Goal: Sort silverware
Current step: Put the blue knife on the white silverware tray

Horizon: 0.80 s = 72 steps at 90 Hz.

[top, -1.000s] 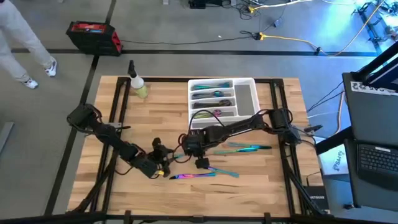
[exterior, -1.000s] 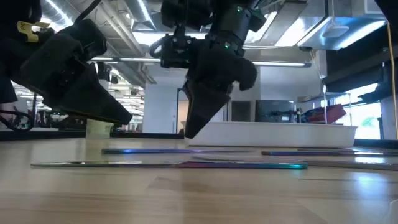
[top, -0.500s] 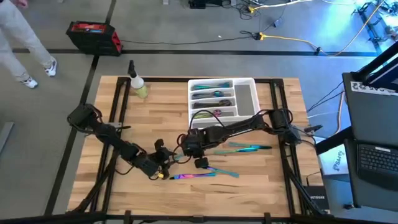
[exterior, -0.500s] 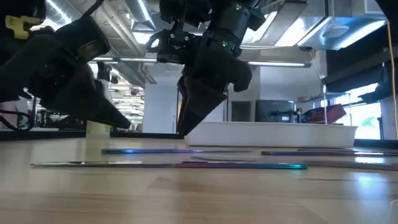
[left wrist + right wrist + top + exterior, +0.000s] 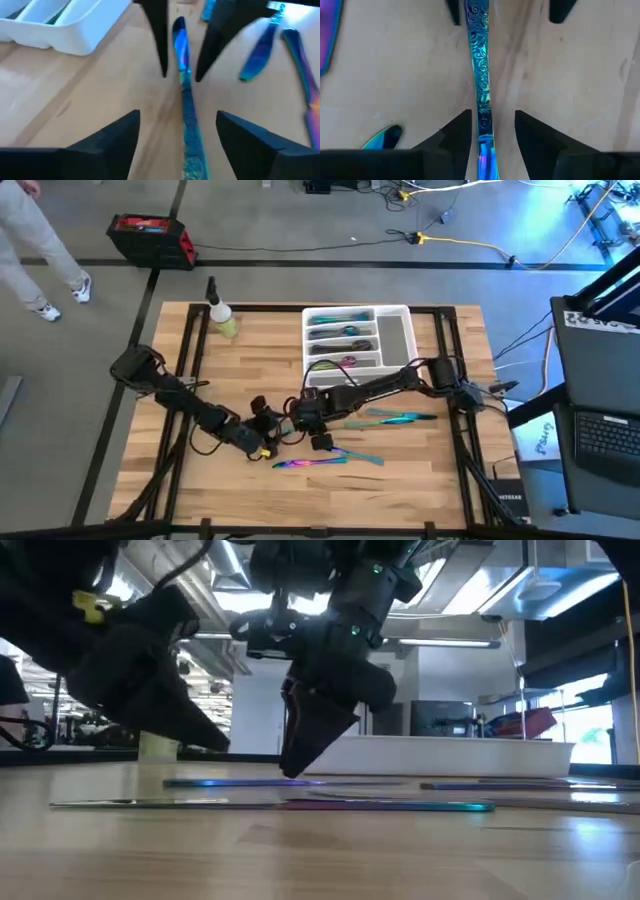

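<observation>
Blue-teal utensil (image 5: pixel 481 75) lies flat on the bench, just in front of the white tray (image 5: pixel 395 340). Right gripper (image 5: pixel 489 131) straddles one end, fingers narrowly apart, one on each side of the handle. Left gripper (image 5: pixel 177 132) faces it over the other end, fingers wide, not gripping.

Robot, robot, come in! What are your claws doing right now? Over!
Both grippers open, left and right straddling one blue utensil flat on table. Not gripped yet. Nothing blocking.
</observation>
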Each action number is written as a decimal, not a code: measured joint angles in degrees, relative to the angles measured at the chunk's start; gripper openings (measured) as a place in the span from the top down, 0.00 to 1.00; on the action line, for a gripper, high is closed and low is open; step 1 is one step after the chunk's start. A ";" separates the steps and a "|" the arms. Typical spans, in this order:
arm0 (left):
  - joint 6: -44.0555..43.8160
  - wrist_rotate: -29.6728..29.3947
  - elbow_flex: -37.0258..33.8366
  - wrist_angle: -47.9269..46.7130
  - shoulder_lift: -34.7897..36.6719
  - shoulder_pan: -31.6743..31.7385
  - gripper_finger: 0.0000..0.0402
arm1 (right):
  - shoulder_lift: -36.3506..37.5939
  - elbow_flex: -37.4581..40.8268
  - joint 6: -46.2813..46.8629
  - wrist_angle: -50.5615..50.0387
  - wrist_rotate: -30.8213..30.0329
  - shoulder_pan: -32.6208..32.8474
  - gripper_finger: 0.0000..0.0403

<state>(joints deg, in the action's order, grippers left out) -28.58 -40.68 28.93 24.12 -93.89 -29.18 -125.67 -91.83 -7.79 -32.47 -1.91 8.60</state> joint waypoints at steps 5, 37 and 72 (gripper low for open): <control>0.48 0.08 0.00 -0.06 0.00 -0.26 0.36 | 0.00 0.00 -0.12 -0.02 0.05 0.00 0.67; -4.72 3.44 0.01 5.18 -7.20 -0.37 0.35 | 0.00 -0.02 -0.39 2.54 0.98 0.00 0.67; -6.62 0.72 0.07 7.35 -8.94 -0.47 0.35 | -0.74 0.00 -0.13 1.03 2.98 -0.85 0.67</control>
<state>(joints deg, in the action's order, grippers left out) -35.20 -39.96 28.99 31.47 -102.83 -29.65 -126.41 -91.83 -7.92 -31.44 1.07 7.75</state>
